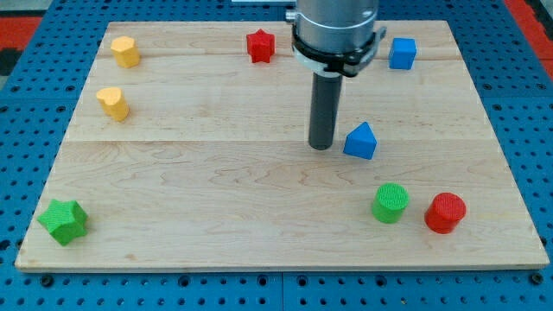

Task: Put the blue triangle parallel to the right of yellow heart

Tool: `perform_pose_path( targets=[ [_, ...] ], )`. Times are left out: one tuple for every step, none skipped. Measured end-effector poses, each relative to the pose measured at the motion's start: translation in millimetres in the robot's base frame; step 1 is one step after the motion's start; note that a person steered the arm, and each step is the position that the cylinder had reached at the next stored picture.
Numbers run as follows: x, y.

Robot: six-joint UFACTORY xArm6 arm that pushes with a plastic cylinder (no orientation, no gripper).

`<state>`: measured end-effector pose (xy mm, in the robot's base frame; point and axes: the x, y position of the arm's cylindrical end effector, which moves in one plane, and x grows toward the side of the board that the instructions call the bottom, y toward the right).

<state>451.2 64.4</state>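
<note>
The blue triangle (361, 141) lies right of the board's middle. My tip (321, 145) stands just to its left, a small gap apart. The yellow heart (112, 103) sits near the view's left edge, in the upper half. A second yellow block, a hexagon-like shape (125, 51), sits above it at the top left corner.
A red star (260, 46) sits at the top middle and a blue cube (402, 53) at the top right. A green cylinder (390, 203) and a red cylinder (445, 212) stand at the bottom right. A green star (63, 220) lies at the bottom left.
</note>
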Motion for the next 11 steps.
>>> perform_pose_path(
  targets=[
    [0.7,66.3],
    [4.5,74.1],
    [16.7,77.5],
    [32.7,94.5],
    [-3.5,105.2],
    [-38.0,98.1],
    [-39.1,92.7],
    [-58.7,35.4],
    [-91.7,5.3],
    [-108.3,3.2],
    [-114.9,3.2]
  ],
)
